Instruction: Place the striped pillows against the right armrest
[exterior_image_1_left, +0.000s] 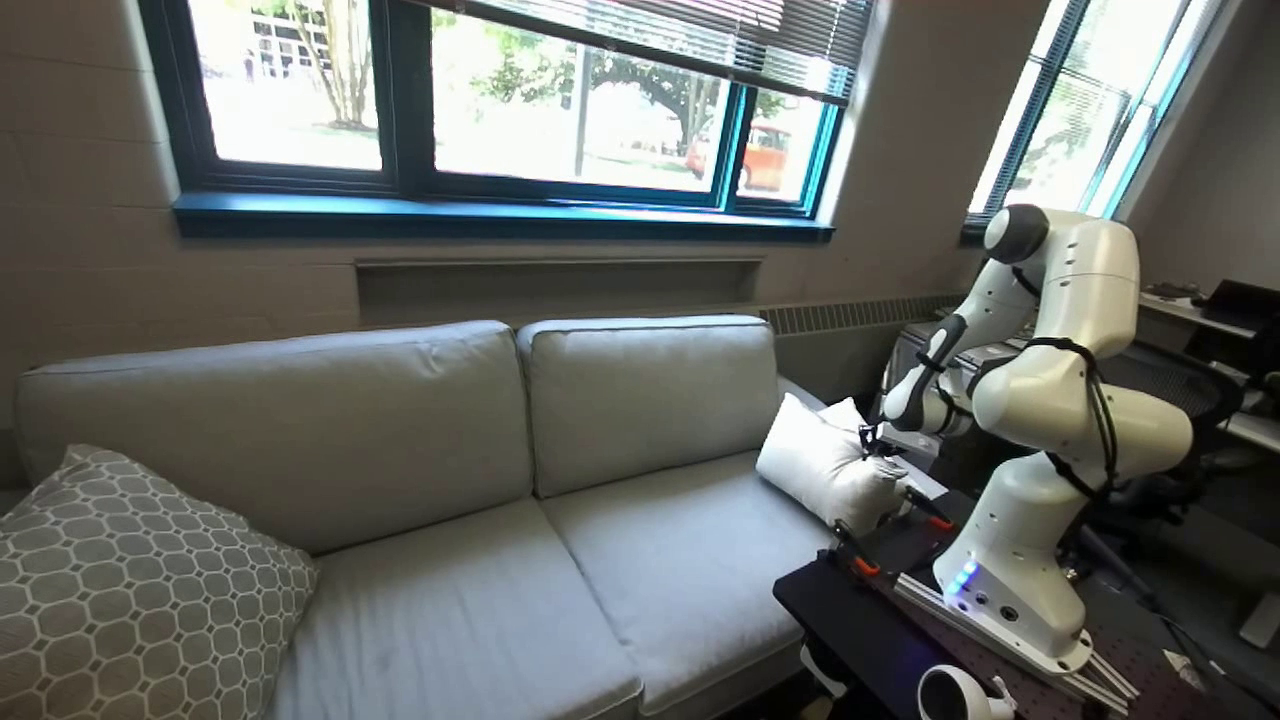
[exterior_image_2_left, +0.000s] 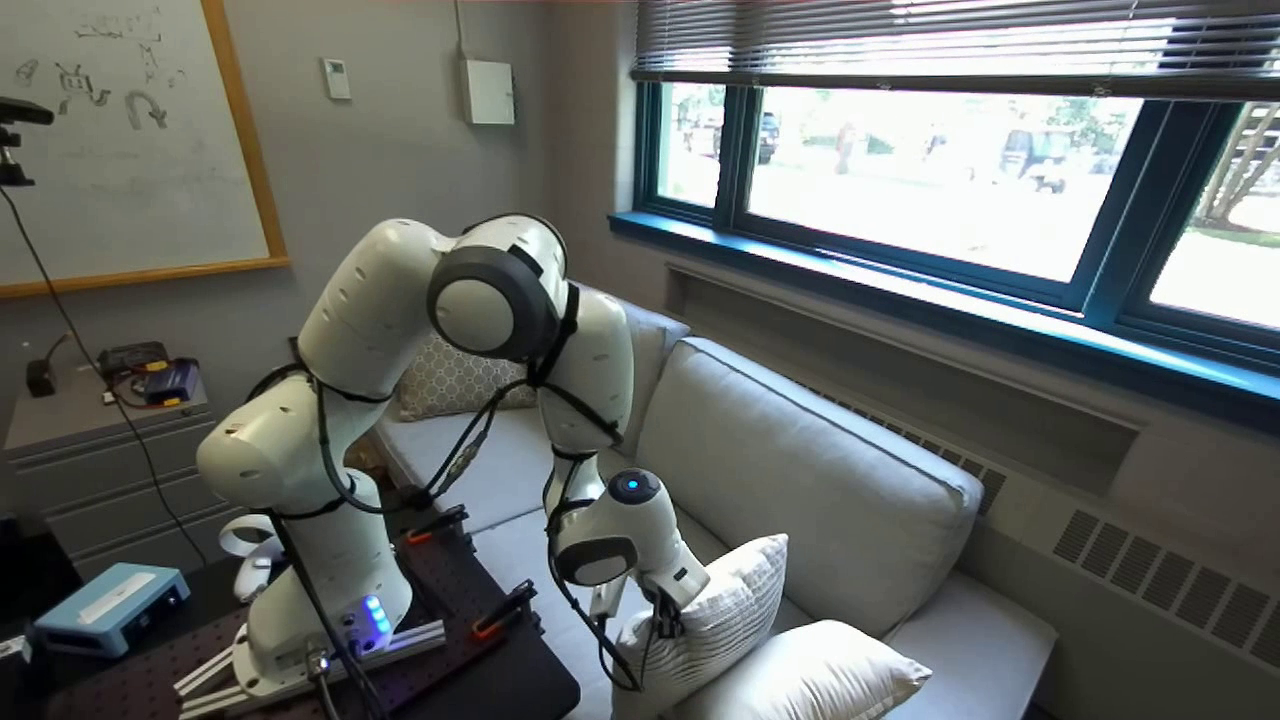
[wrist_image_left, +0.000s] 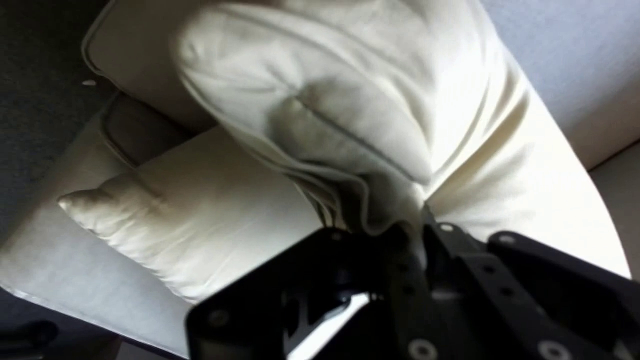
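Note:
One cream striped pillow stands tilted on the seat near the right armrest, seen in both exterior views (exterior_image_1_left: 815, 460) (exterior_image_2_left: 740, 595) and large in the wrist view (wrist_image_left: 480, 65). My gripper (exterior_image_2_left: 668, 622) is at its upper edge, and in the wrist view the jaws (wrist_image_left: 392, 227) are shut on bunched fabric of it. The second striped pillow (exterior_image_2_left: 815, 675) lies between the held pillow and the right armrest (exterior_image_2_left: 975, 640); it also shows in the wrist view (wrist_image_left: 220, 205). In an exterior view the gripper (exterior_image_1_left: 875, 440) and held pillow mostly hide the armrest (exterior_image_1_left: 800, 392).
The sofa's back cushions (exterior_image_1_left: 650, 390) stand behind the pillows. A grey lattice pillow (exterior_image_1_left: 150, 590) lies at the far end of the seat. The robot's black table (exterior_image_1_left: 850, 610), with black and orange clamps (exterior_image_1_left: 855, 552), adjoins the sofa's front edge.

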